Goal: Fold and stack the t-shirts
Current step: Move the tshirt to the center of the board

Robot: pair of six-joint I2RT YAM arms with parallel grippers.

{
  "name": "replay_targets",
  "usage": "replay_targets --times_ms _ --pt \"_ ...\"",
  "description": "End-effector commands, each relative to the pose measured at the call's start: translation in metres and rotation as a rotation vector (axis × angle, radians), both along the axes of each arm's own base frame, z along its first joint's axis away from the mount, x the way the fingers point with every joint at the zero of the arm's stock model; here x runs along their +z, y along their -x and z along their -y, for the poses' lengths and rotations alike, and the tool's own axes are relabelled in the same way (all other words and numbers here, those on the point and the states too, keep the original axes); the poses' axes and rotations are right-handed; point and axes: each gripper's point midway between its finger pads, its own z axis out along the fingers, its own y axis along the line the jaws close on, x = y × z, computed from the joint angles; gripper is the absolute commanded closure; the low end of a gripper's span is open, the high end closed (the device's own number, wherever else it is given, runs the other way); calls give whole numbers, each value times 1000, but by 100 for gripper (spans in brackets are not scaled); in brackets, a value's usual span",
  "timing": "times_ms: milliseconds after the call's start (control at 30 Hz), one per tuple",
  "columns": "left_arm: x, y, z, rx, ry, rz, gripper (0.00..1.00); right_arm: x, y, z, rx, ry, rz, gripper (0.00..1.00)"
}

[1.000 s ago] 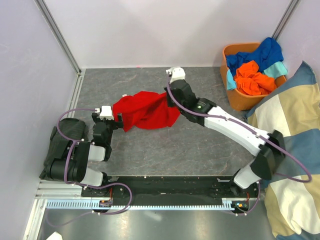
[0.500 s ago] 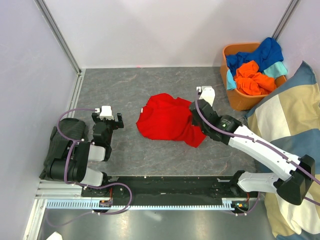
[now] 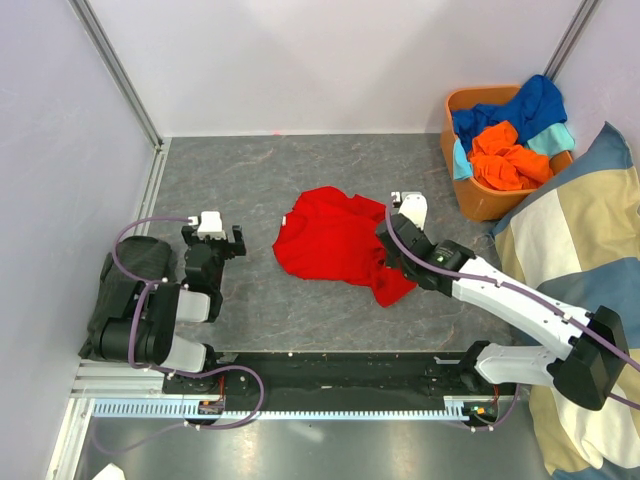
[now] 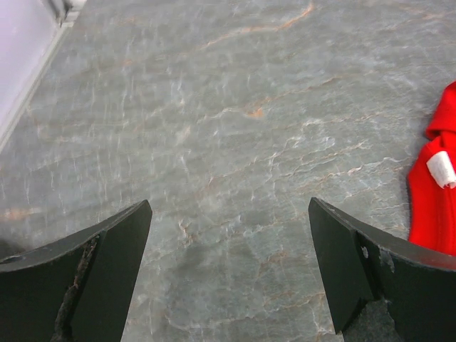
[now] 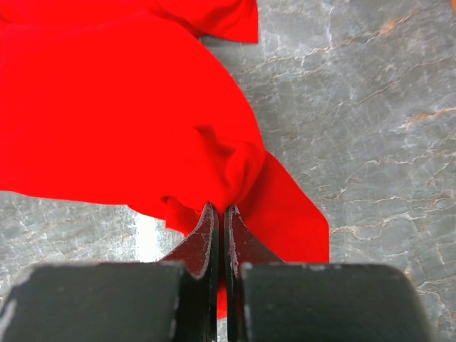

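Fabric fills most of the right wrist view: the red t-shirt (image 5: 121, 107) lies crumpled on the grey stone-patterned table (image 5: 370, 107); the right gripper (image 5: 219, 214) is clamped on a bunched fold at the shirt's near edge, its two dark fingers pressed almost together with only a sliver of red cloth between them; a loose flap of the shirt trails past the fingers toward the right of that view. From above, the red t-shirt (image 3: 335, 240) sits roughly at the middle of the table (image 3: 250, 160), spread but wrinkled and not folded; the right gripper (image 3: 388, 250) is at its right-hand edge, with the right arm (image 3: 500, 295) reaching in from the lower right. The left gripper (image 3: 213, 236) hangs near the table's left side, well apart from the shirt and holding nothing; in its own wrist view its fingers (image 4: 92, 278) stand wide (bare table between them), and only a strip of the red t-shirt (image 4: 427, 206), with a small white label (image 4: 440, 169), shows at the right edge. At the far right corner an orange basket (image 3: 470, 205) holds the other shirts in a heap: an orange t-shirt (image 3: 505, 160) on top; a royal blue t-shirt (image 3: 530, 105) draped over the back rim; a light teal t-shirt (image 3: 462, 158) peeking out at the sides. A big blue-and-beige checked cushion (image 3: 600, 200) lies just beside the basket, along the table's right side.
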Motion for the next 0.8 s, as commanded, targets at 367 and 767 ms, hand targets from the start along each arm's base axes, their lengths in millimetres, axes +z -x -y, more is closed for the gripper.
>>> replay_targets --times_ms 367,767 --pt "48 -49 21 84 352 -257 7 -19 5 -5 -7 -51 -20 100" --pt "0 -21 92 -117 600 -556 24 -24 8 1 -19 -60 -11 100"
